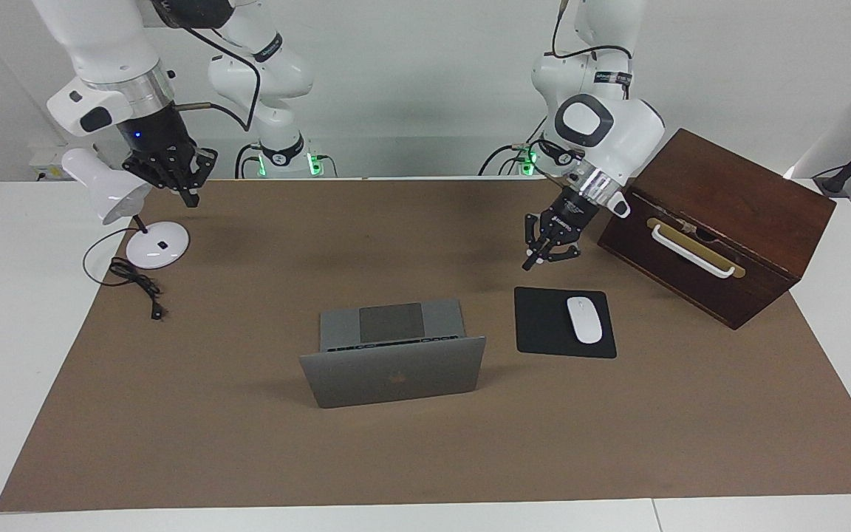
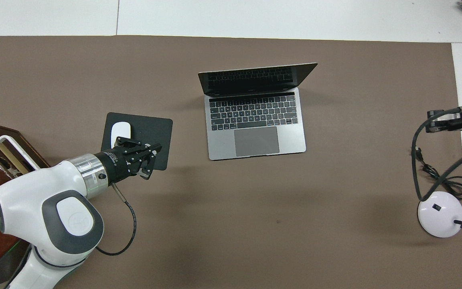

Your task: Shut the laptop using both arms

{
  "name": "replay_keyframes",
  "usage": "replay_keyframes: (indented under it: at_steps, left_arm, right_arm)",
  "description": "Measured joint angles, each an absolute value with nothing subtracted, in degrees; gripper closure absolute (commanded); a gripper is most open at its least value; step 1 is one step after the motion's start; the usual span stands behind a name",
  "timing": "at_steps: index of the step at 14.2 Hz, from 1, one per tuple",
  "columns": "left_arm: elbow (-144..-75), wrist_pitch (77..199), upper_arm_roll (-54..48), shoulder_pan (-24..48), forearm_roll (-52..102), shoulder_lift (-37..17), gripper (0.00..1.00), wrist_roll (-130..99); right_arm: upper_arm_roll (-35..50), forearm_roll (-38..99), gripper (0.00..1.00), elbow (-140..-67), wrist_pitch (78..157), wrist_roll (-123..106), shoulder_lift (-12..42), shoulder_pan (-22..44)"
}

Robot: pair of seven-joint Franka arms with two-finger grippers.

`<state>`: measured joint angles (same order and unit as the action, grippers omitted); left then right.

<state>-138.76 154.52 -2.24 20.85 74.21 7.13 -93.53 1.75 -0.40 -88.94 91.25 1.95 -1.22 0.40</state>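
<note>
1. The laptop sits open at the centre of the facing view on the brown mat; its lid stands upright, with the logo toward that camera.
2. My left gripper hangs in the air at right of centre in the facing view, above the mat just beside the black mouse pad. Its fingers look spread, with nothing between them.
3. My right gripper hangs at the upper left of the facing view, beside the white desk lamp. I cannot tell how its fingers stand.
4. A white mouse lies on the pad; a dark wooden box stands at the right.
</note>
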Motion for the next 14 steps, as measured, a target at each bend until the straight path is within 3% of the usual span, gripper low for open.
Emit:
replay_keyframes:
  at_steps: [4,11,14]
  left_arm:
    - [-139.0,154.4,-2.2,22.2,99.0,2.3,1.0,-68.8]
    - [-137.6,142.5,-1.9,22.6,121.6,-7.5,1.0,-41.0]
    - [-136.8,140.8,-2.0,22.8,126.4,-8.9,1.0,-37.2]
  right_arm:
    - [1.9,-0.4,1.0,-89.2,95.1,3.5,-1.0,1.4]
    - [2.2,-0.4,1.0,-90.5,100.3,12.1,-0.7,6.7]
    - [2.2,-0.4,1.0,-91.5,102.4,14.0,-0.5,8.0]
